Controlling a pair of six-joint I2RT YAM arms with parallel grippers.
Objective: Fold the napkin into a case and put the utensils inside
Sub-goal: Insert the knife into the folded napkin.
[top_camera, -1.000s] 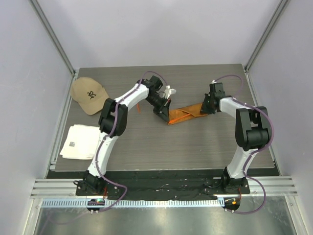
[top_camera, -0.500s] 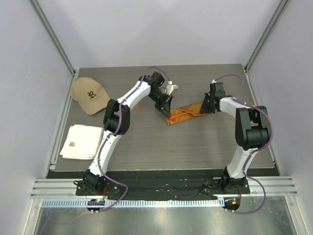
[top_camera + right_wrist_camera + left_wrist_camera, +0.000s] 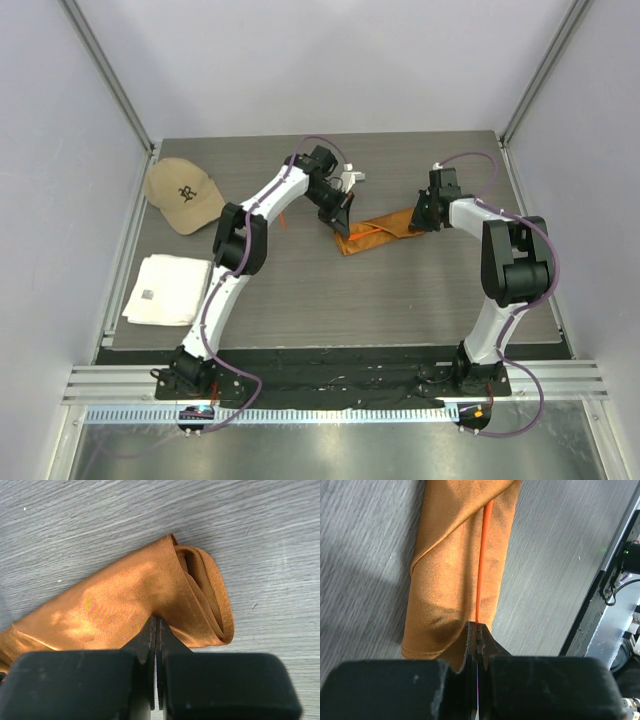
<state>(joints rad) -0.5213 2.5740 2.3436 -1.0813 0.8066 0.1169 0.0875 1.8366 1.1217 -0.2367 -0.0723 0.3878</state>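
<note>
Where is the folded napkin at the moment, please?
In the top view the napkin lies at the table's far centre, between the left gripper holding a utensil at its left end and the right gripper pinching its right end.

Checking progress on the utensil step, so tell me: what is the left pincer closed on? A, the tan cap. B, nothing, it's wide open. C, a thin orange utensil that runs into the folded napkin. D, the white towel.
C: in the left wrist view the left pincer is shut on the near end of the thin orange utensil, whose far end slips under a fold of the napkin.
</note>
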